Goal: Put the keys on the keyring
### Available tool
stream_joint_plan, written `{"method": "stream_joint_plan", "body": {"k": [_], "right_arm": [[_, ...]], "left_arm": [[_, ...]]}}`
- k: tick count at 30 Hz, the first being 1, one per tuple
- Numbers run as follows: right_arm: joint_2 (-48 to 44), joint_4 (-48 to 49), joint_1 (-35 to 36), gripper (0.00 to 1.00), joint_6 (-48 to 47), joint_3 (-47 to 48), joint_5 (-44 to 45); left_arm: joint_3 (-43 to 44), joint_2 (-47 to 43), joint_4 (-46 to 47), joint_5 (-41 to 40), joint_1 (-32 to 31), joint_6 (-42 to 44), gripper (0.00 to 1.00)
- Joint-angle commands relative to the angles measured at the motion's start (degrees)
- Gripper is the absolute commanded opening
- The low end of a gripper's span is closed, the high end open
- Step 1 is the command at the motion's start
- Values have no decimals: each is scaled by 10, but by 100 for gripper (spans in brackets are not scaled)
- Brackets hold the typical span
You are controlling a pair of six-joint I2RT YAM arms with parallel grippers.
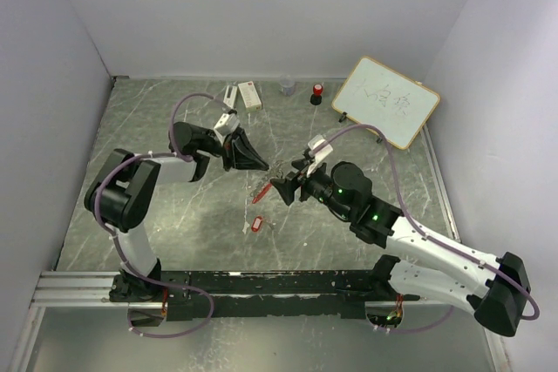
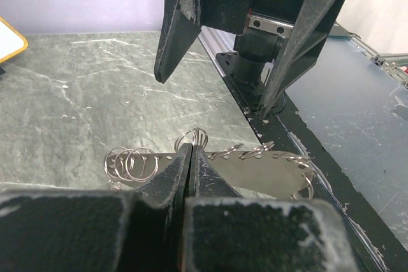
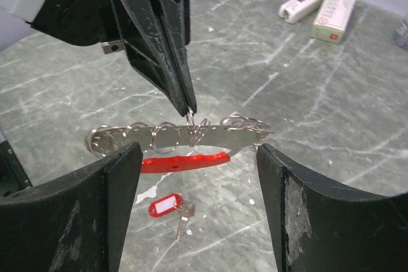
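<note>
The keyring is a curved grey piece (image 3: 172,137) with several thin silver rings and a red oblong fob (image 3: 185,162) under it. It also shows in the top view (image 1: 272,173). My left gripper (image 3: 189,103) is shut on one silver ring (image 2: 195,137) at the top edge of the grey piece (image 2: 255,173) and holds it from the side. My right gripper (image 3: 199,157) is open, with its fingers on either side of the keyring and apart from it. The key with the red tag (image 3: 167,207) lies on the table below, and shows in the top view (image 1: 257,225). The black-tagged key is out of view.
At the back of the table are a whiteboard (image 1: 385,100), a red-capped black cylinder (image 1: 317,91), a small clear cup (image 1: 287,85), a white box (image 1: 249,94) and a white device (image 1: 230,96). Grey walls close in three sides.
</note>
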Motion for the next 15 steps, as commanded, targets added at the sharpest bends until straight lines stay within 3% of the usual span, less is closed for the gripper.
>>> {"method": "stream_joint_plan", "body": {"k": [1, 3, 4, 5, 6, 13, 15], "right_arm": [[-5, -21, -2, 74, 21, 1, 79], [-10, -24, -3, 74, 25, 1, 97], [-14, -23, -3, 74, 27, -1, 105], [-18, -23, -3, 74, 29, -3, 110], [-22, -26, -3, 74, 31, -5, 116], [-63, -39, -4, 75, 38, -31, 159], [-63, -47, -5, 75, 47, -36, 174]], "left_arm": [[37, 26, 159, -3, -6, -32, 7], [44, 46, 159, -12, -2, -43, 7], [49, 57, 159, -19, -1, -50, 16], [52, 67, 158, -34, 3, -61, 63], [53, 75, 158, -52, 10, -68, 98], [-16, 59, 152, -189, 63, -70, 97], [-53, 36, 101, -234, 68, -38, 97]]}}
